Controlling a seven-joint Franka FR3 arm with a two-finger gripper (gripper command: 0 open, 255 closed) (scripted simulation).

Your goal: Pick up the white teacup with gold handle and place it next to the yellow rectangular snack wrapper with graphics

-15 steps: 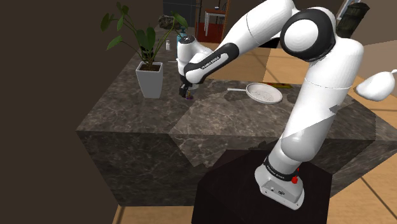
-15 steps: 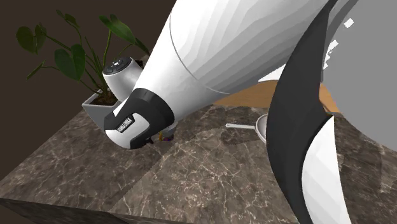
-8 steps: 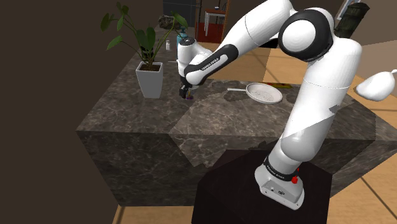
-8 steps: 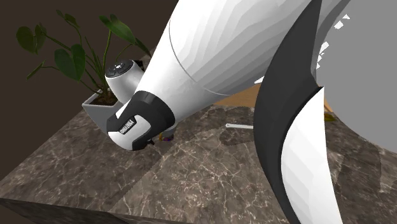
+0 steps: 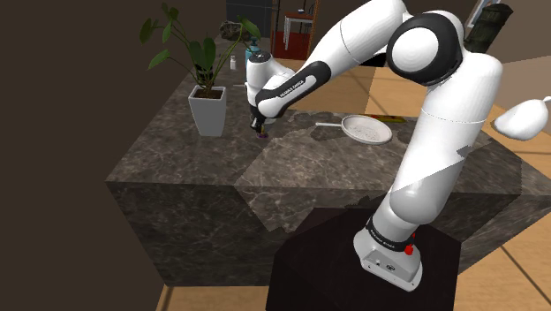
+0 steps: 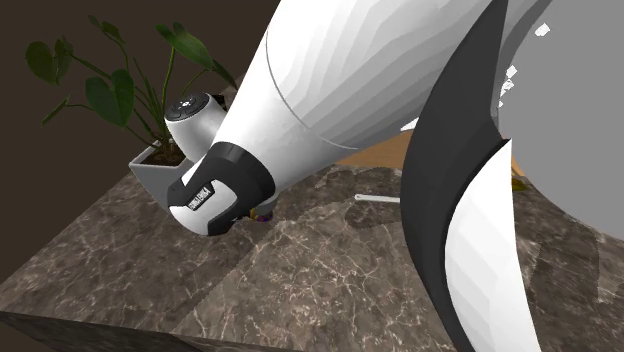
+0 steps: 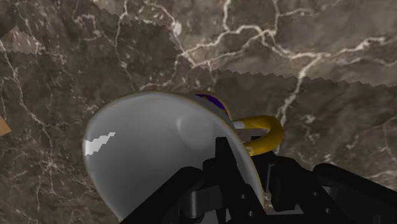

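Note:
The teacup [image 7: 153, 153] stands on the dark marble counter [image 5: 291, 168], pale and glossy inside, with a gold handle [image 7: 267, 130] and a purple patch at the rim. My gripper [image 7: 245, 167] is shut on the cup's rim right beside the handle, one finger inside the bowl and one outside. In the shoulder view the gripper [image 5: 259, 129] points down at the counter just right of the potted plant, with the cup [image 5: 261, 135] a small purple speck under it. In the second exterior view the cup [image 6: 262, 213] peeks out beneath the hand. A thin yellowish thing [image 5: 388, 118] lies behind the white pan.
A leafy plant in a white square pot [image 5: 208, 110] stands close to the gripper on the shoulder view's left. A white pan [image 5: 366, 129] with a handle lies on the counter to the right. The counter's front edge drops off toward the stand [image 5: 362, 265].
The fingers have closed on the cup's rim. The arm has shifted only slightly and the cup stays on the counter.

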